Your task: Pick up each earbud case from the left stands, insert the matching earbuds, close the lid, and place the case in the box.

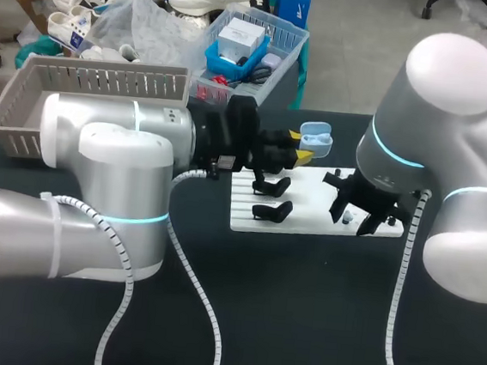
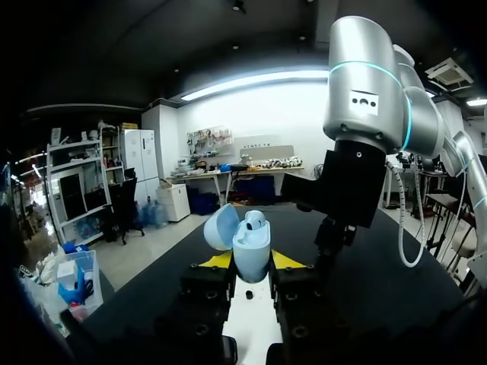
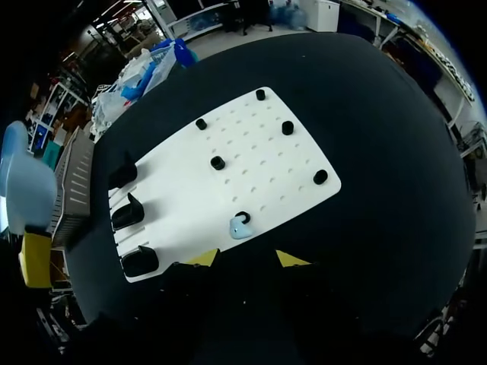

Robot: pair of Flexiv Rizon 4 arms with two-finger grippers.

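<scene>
Here my left gripper point(image 2: 251, 265) is clamped on the light-blue earbud case point(image 2: 251, 245), its lid open. My right gripper point(image 3: 247, 258) hangs, fingers apart, over a blue earbud point(image 3: 239, 226) lying on the white board point(image 3: 228, 163).

Your tabletop point(image 1: 299, 326) is plain black and matte. It fills the lower and middle of the head view, and its far edge crosses the upper frame.

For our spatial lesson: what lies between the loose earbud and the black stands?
Only bare white board separates earbud from stands, per right wrist view.
</scene>
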